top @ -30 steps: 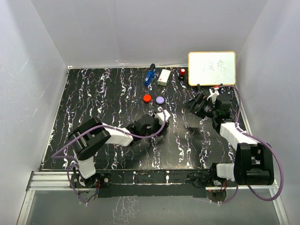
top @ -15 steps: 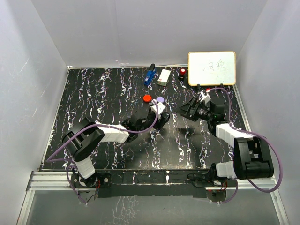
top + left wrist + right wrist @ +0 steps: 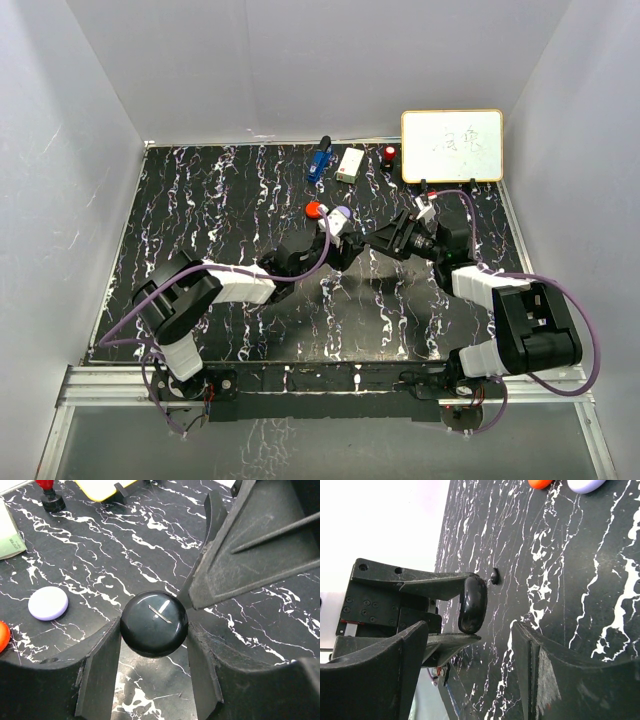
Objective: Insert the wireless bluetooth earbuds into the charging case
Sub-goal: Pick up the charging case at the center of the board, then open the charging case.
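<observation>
Lab booth: white panels [image 3: 300,70] enclose marbled tabletop [image 3: 220,200].

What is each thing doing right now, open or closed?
black case, closed, held by the left gripper
left gripper, jaws shut on the black case
right gripper, jaws open, empty
lavender case, closed, on the table
red case, closed, on the table
black earbud, loose on the table

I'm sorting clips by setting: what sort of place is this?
Probably a lab robot cell: white walls around a marbled table, left arm and right arm bolted at its edge, a whiteboard.
</observation>
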